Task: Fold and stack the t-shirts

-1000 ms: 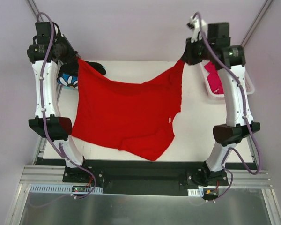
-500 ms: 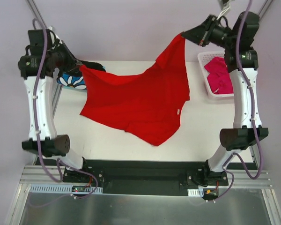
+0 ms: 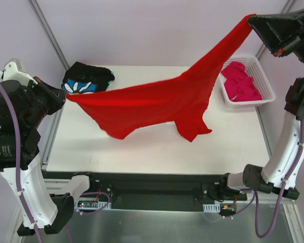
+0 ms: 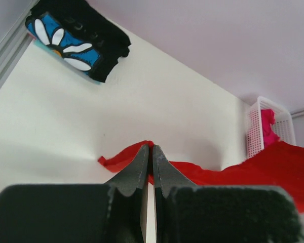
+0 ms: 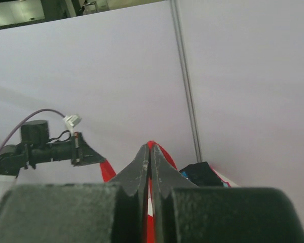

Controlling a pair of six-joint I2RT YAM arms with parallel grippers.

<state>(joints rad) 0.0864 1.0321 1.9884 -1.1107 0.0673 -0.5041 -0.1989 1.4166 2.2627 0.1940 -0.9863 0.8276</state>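
Shirt (image 3: 157,101) now stretched taut — right hand (image 3: 252,21) risen, left hand (image 3: 65,97) swung outward.

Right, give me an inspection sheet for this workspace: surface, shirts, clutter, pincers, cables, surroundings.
Surface: white table, no stains seen.
Job's things: red shirt held in the air, stretched between both arms, right end higher, middle sagging; black flowered shirt folded at the far left corner; pink shirt crumpled in the basket.
Clutter: white lattice basket at the far right edge.
Pincers: left pincer shut on one corner of the red shirt; right pincer shut on the opposite end, raised high.
Cables: purple cable along each arm, clear of the cloth.
Surroundings: lilac walls, metal frame post; nothing else seen.
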